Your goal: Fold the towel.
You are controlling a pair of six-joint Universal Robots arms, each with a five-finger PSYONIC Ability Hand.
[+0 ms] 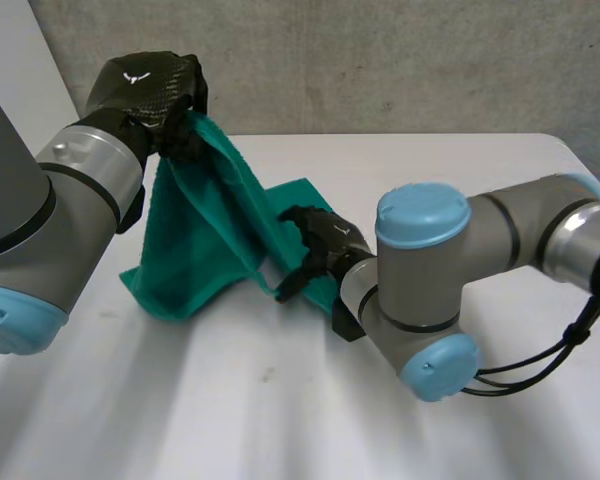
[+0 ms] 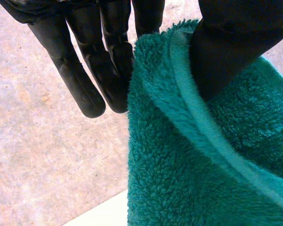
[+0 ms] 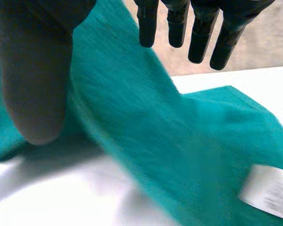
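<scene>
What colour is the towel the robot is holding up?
The towel is plain teal green, with no pattern. The left wrist view shows it best, close up.

1. The teal terry-cloth towel (image 1: 195, 270) lies partly on the flat white table (image 1: 280, 400), left of its middle.
2. The black left hand (image 1: 145, 85), raised over the table's back left, pinches the towel's top edge, and the cloth hangs from it down to the tabletop.
3. The black right hand (image 1: 320, 240) sits just right of the hanging cloth, low over the towel's flat part, with its fingers straight.
4. A grey concrete wall (image 1: 380, 60) stands behind the table.
</scene>
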